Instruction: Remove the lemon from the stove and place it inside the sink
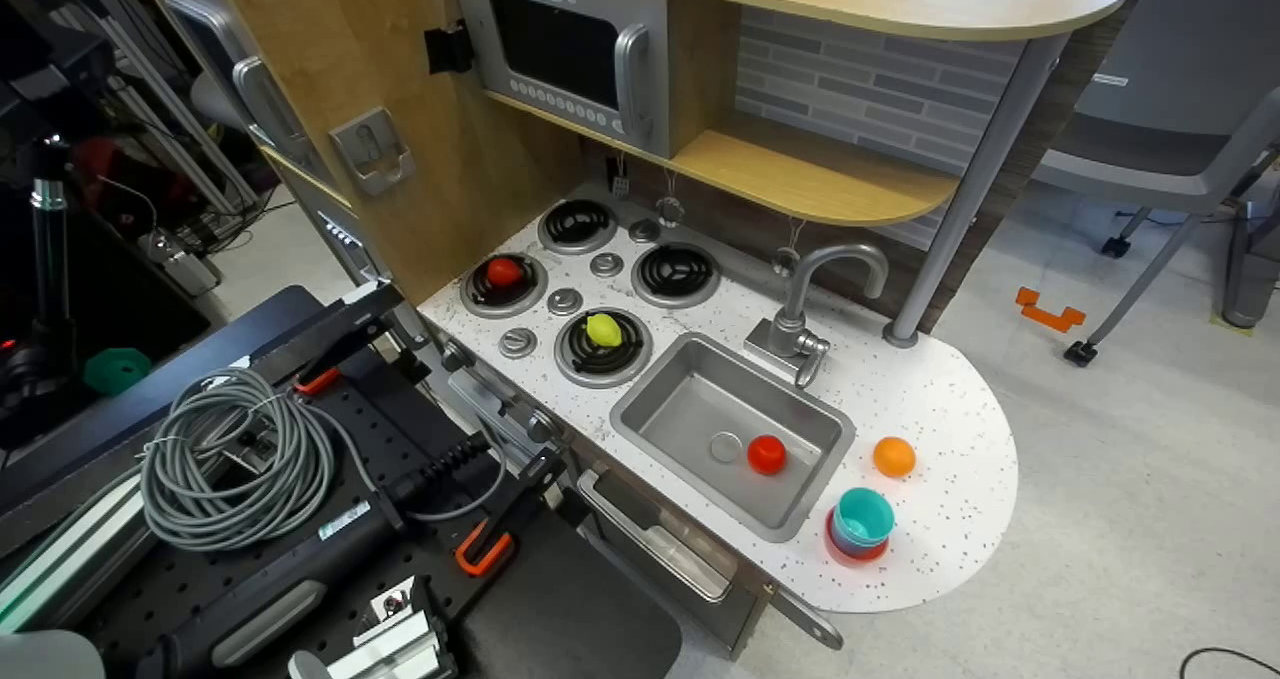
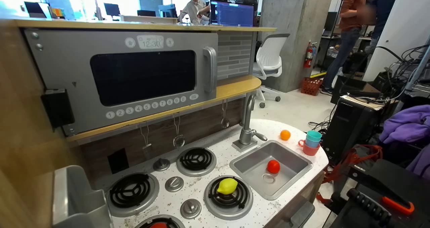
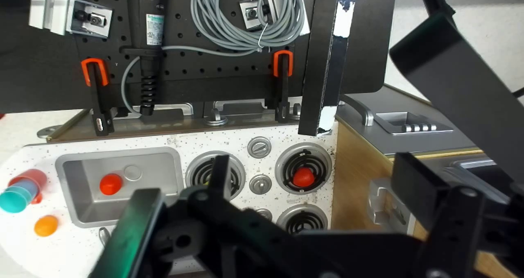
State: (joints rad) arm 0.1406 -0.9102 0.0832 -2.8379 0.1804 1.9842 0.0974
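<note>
The yellow lemon (image 1: 603, 330) lies on the front burner beside the sink (image 1: 700, 409). It also shows in an exterior view (image 2: 227, 186). In the wrist view a finger hides nearly all of the lemon; only a yellow sliver (image 3: 206, 183) shows. The grey sink (image 3: 90, 204) holds a red ball-like item (image 1: 767, 455) near its drain. My gripper (image 3: 315, 177) is open, its fingers wide apart with nothing between them, high above the counter. It is visible at the left edge of one exterior view.
A red item (image 3: 303, 177) sits on another burner. The faucet (image 1: 800, 329) stands behind the sink. An orange (image 1: 894, 457) and stacked cups (image 1: 863, 521) stand beyond it. The microwave (image 2: 144, 77) and shelf (image 1: 820, 174) overhang the back. A wood panel (image 3: 356, 188) bounds the stove.
</note>
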